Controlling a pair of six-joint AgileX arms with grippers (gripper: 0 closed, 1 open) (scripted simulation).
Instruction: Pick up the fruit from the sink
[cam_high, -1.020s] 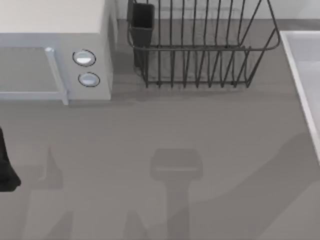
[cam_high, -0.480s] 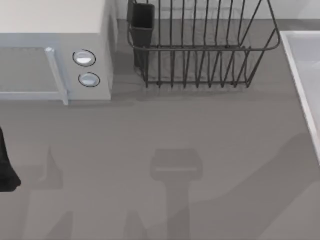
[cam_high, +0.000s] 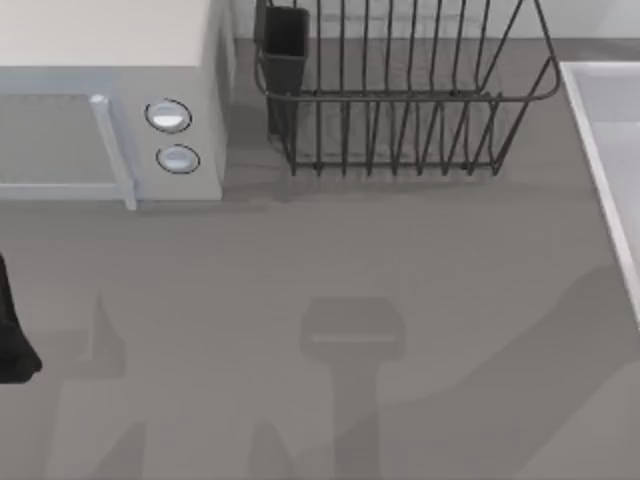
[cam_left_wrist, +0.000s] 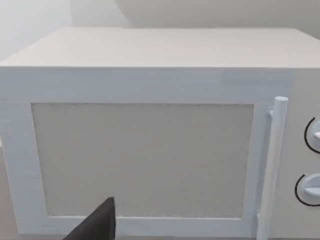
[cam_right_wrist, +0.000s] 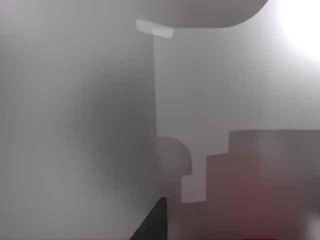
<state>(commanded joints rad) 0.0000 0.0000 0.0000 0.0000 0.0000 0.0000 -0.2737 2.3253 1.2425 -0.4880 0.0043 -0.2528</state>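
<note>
At the table's right edge lies the sink; a red blur, perhaps the fruit, shows below the right gripper, whose opening I cannot tell. Left arm parks before the microwave.

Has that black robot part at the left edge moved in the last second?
No. The left arm sits at the same spot at the left edge, below the microwave, as before.

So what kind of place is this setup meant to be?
Most likely a kitchen counter, rendered in simulation. A white microwave with two round knobs stands at the table's back left, a dark wire dish rack sits beside it, and a pale sink rim runs along the right edge.
</note>
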